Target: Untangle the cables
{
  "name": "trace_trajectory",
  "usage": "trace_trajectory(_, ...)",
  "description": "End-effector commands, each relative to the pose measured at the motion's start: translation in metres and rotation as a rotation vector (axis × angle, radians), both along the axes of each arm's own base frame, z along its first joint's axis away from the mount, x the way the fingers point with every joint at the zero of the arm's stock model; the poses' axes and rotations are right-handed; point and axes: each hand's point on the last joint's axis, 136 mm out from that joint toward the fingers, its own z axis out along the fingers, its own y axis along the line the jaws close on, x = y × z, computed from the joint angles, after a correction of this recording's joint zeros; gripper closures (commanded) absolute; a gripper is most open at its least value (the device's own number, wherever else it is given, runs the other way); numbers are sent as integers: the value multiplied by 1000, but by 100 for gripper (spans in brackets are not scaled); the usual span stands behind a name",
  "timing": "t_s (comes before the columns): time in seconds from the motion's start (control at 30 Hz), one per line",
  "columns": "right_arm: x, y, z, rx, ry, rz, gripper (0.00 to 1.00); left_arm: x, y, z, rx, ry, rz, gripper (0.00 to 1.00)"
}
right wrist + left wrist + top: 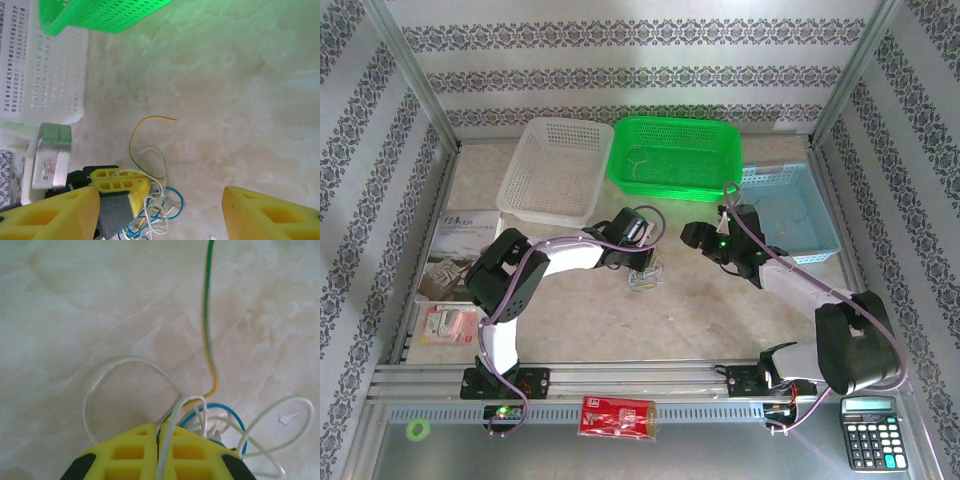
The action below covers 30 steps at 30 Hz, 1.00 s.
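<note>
My left claw [159, 441] is clamped together on a yellow-green wire [175, 415] of the cables [212, 420], which are tangled on the table [75, 300] at my tips. They look feather-light, limp and slippery, so I judge a loose end grips best. My right claw [160, 200] hangs apart just beside. The white basket [555, 170] and green basket [675, 160] stand beyond, not in the way.

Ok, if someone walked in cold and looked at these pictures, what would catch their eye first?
The bright green basket at the back of the table, between a white basket and a blue basket, jumps out first. Next comes the small tangle of cables mid-table, with the left gripper shut on one of them and the right gripper open just beside it.
</note>
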Motion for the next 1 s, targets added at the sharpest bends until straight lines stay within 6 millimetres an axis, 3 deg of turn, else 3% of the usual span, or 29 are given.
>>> trace_trajectory(0.0,11,12,13,41,-35,15,34,0,-9,21,-63,-64,-24,99)
trace_trajectory(0.23,23,22,10,92,-11,18,34,-2,-8,31,-104,-110,-27,100)
trace_trajectory(0.6,32,46,-9,170,54,34,35,-4,-9,30,-112,-111,-31,100)
trace_trajectory(0.97,53,69,-11,231,68,40,39,-5,-10,29,-119,-112,-40,100)
